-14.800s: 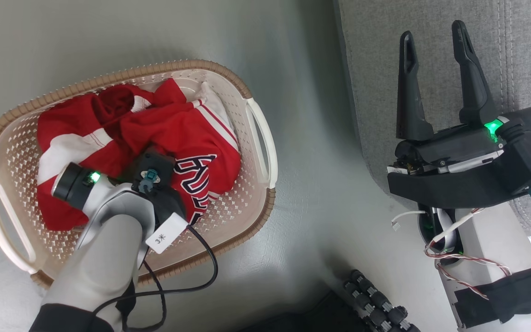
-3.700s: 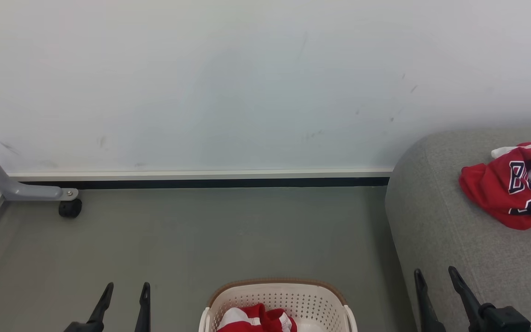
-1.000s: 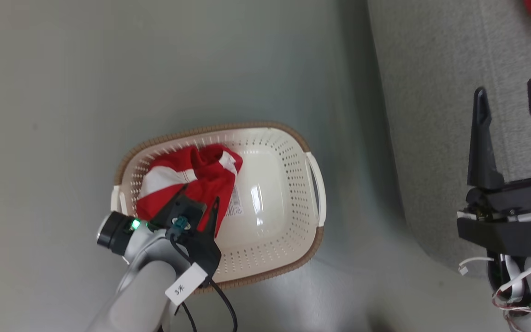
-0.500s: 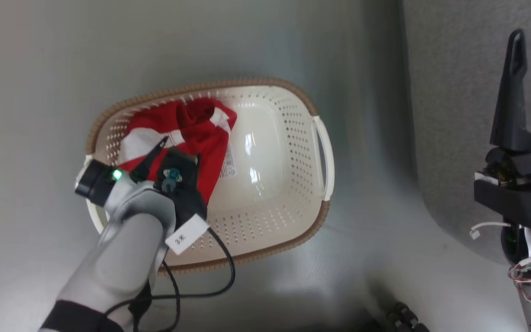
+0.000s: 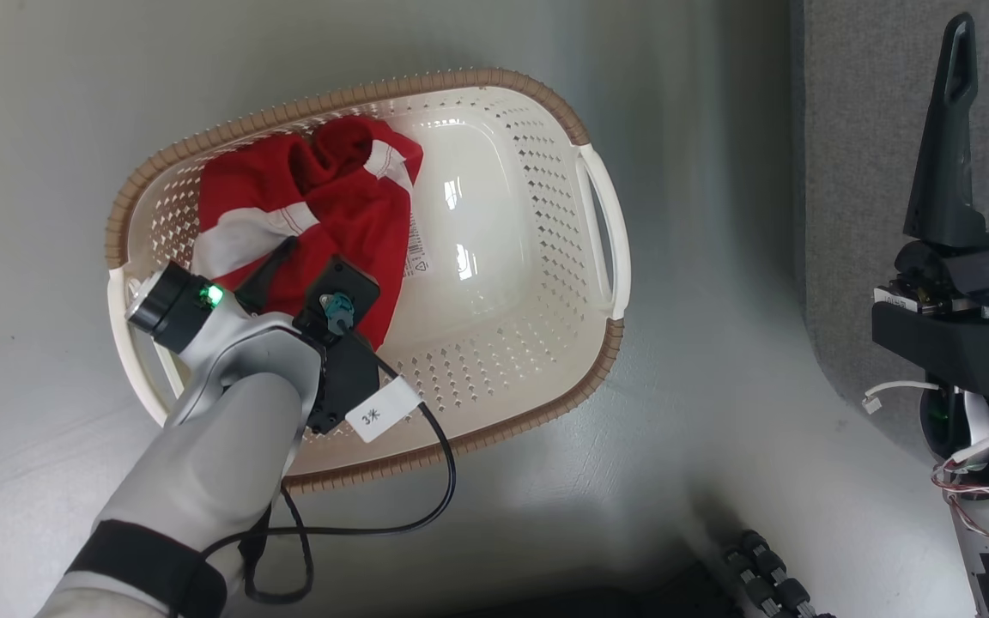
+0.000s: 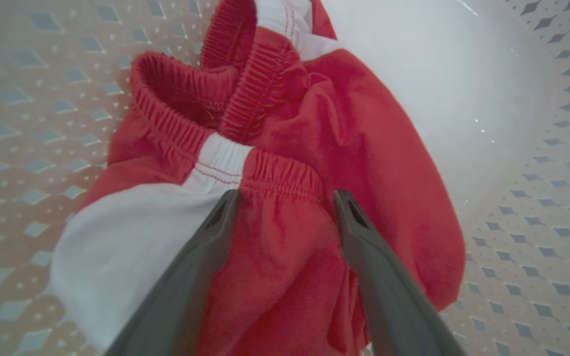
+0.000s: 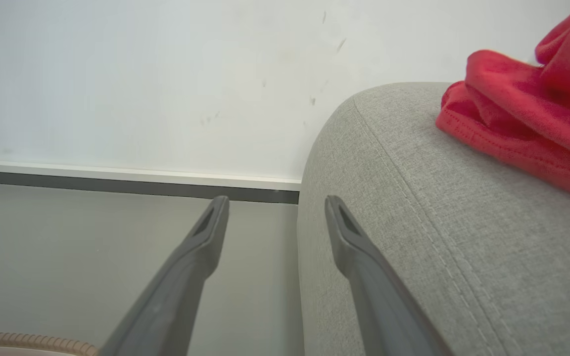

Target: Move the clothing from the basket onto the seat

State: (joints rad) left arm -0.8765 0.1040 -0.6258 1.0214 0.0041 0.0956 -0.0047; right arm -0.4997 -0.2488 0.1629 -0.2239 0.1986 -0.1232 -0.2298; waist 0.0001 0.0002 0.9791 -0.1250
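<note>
The robot's left gripper [image 6: 286, 198] reached down into the basket [image 5: 426, 81], its two dark fingers spread apart and gripping nothing. A bunched fold of the red garment [image 6: 364, 148] lay between the fingers. Just ahead of the fingertips ran the garment's gathered elastic band, and a broad white panel spread out under and beside the left-hand finger. To the right of the gripper, the basket's smooth pale bottom was bare, with its perforated wall curving round beyond. The basket itself stood on the grey floor [image 5: 675, 429].

The right gripper [image 7: 276, 200] hung in the air with its jaws likewise parted and nothing between them. The rounded corner of the grey seat [image 7: 413, 222] rose just beside its right-hand finger. Farther ahead and to the right of that gripper, a second red garment [image 7: 522, 123] lay crumpled on top of the seat. A pale wall [image 7: 166, 74] with a dark strip along its foot stood well beyond the fingertips. A sliver of the basket's brown rim showed low beside the left-hand finger.
</note>
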